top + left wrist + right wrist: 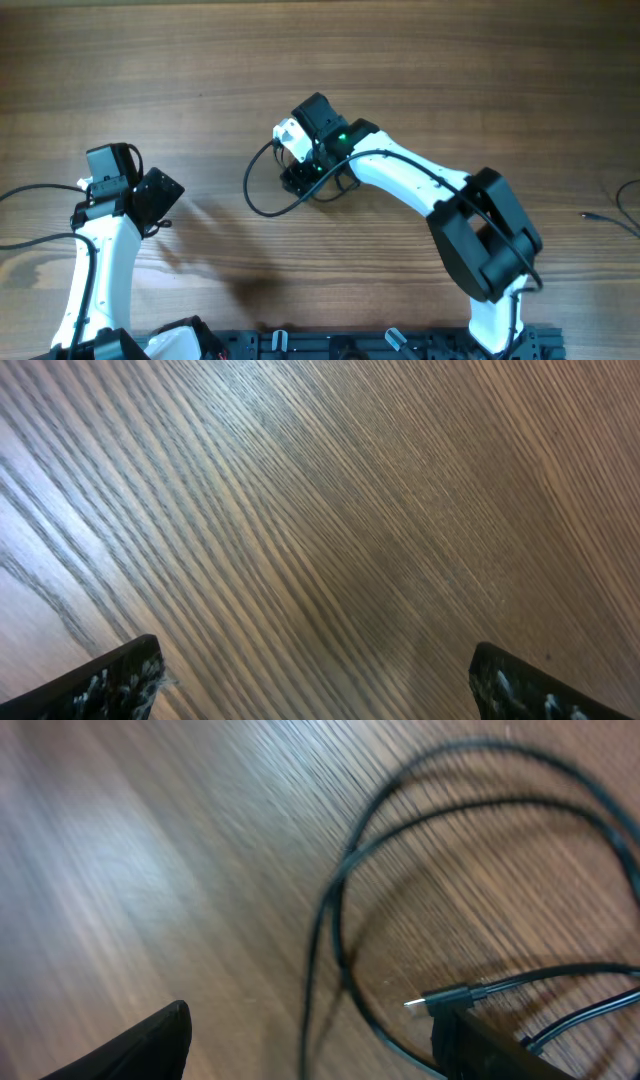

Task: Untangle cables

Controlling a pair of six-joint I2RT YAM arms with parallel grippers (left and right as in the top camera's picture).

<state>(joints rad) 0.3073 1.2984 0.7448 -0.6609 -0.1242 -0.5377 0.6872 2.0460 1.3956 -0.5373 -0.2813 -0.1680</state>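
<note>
The black cable lies in overlapping loops near the middle of the table. The right gripper hangs over it, spread wide, with two strands between its fingers and the connector plug just beside one finger. It should close on a single strand near that plug, not on both crossing loops, then draw the free end out. The left gripper, also spread and empty over bare wood, could pin the far coil.
</note>
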